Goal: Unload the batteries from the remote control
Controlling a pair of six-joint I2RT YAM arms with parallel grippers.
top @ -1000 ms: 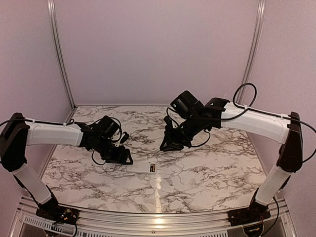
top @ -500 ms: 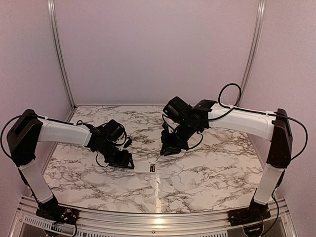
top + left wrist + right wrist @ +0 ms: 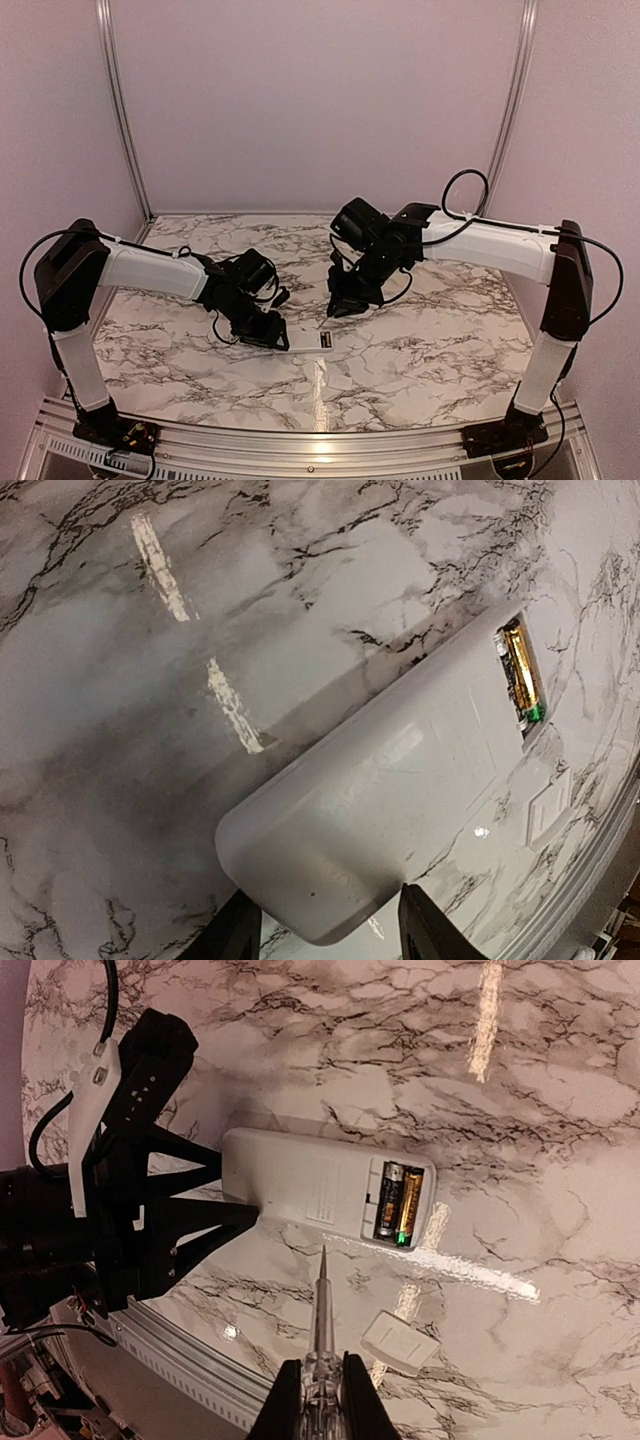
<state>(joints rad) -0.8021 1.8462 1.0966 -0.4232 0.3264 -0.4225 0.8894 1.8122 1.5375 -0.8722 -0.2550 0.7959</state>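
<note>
The white remote control (image 3: 310,1190) (image 3: 400,770) (image 3: 305,340) lies flat on the marble with its battery recess facing up. Two batteries (image 3: 398,1203) (image 3: 522,670) (image 3: 326,341), one dark and one gold, sit side by side in the recess. My left gripper (image 3: 330,930) (image 3: 240,1190) (image 3: 280,337) straddles a corner at the end away from the recess, one finger against the short end, the other against the near long side. My right gripper (image 3: 320,1390) (image 3: 338,303) is shut on a slim pointed tool (image 3: 320,1310). The tool's tip hangs just short of the remote's near edge, left of the recess.
The small white battery cover (image 3: 400,1343) (image 3: 548,805) lies loose on the marble beside the remote, right of the tool. The table's metal front rail (image 3: 170,1360) (image 3: 590,880) runs close in front of the cover.
My left arm has reached right and its jaws have narrowed onto the remote's end. The remote has slid slightly right. The right gripper with the tool has come down closer to the remote.
</note>
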